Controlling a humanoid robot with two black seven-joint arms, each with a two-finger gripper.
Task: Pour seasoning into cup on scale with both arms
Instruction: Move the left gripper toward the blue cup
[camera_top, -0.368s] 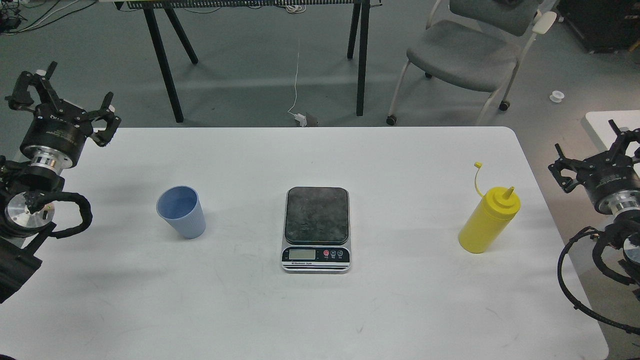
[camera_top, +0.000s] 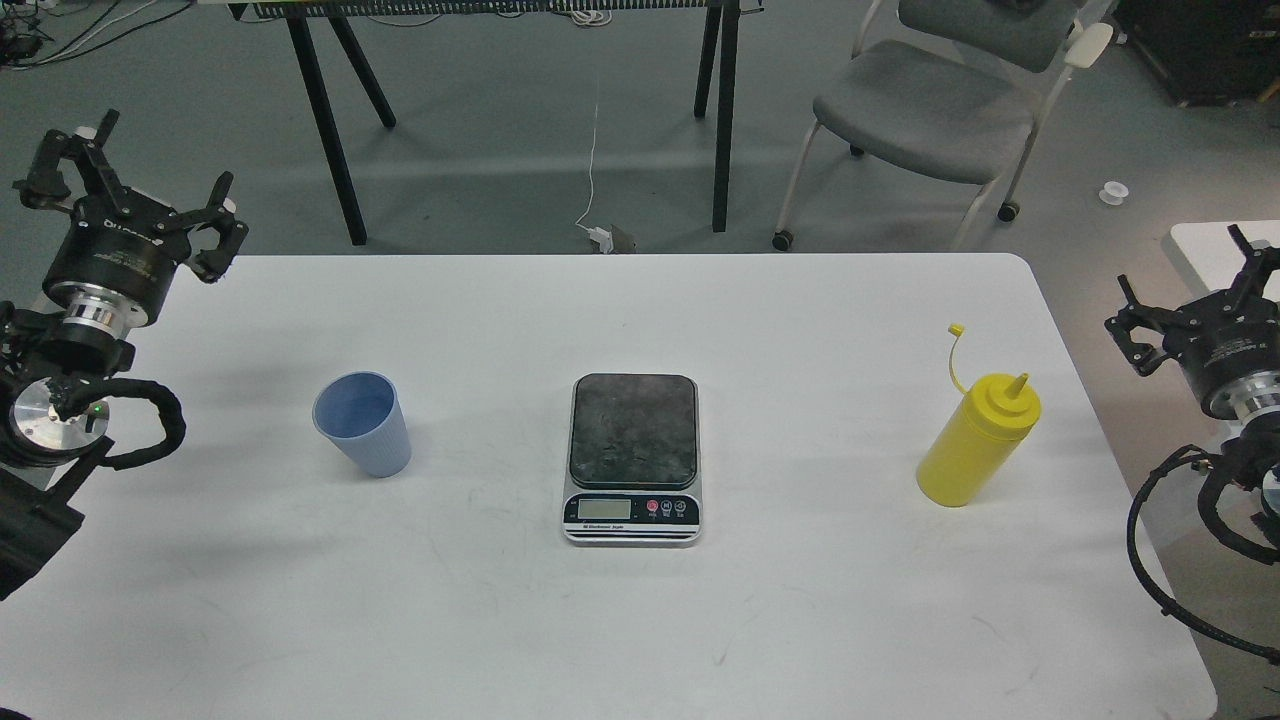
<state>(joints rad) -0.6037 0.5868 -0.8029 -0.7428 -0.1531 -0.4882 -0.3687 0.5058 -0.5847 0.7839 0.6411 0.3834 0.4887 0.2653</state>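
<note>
The light-blue ribbed cup (camera_top: 362, 423) stands upright on the white table (camera_top: 800, 600), left of centre. The scale (camera_top: 633, 457) lies in the middle with its dark platform bare. The yellow seasoning bottle (camera_top: 978, 439) stands upright at the right, its cap strap sticking up. My left gripper (camera_top: 130, 180) is open and empty at the far left edge, well up and left of the cup. My right gripper (camera_top: 1195, 290) is open and empty at the far right, beyond the table edge, right of the bottle.
A grey chair (camera_top: 930, 110) and black table legs (camera_top: 330, 130) stand on the floor behind the table. A second white surface (camera_top: 1205, 250) shows at the far right. A white cable (camera_top: 596, 150) runs down to the floor.
</note>
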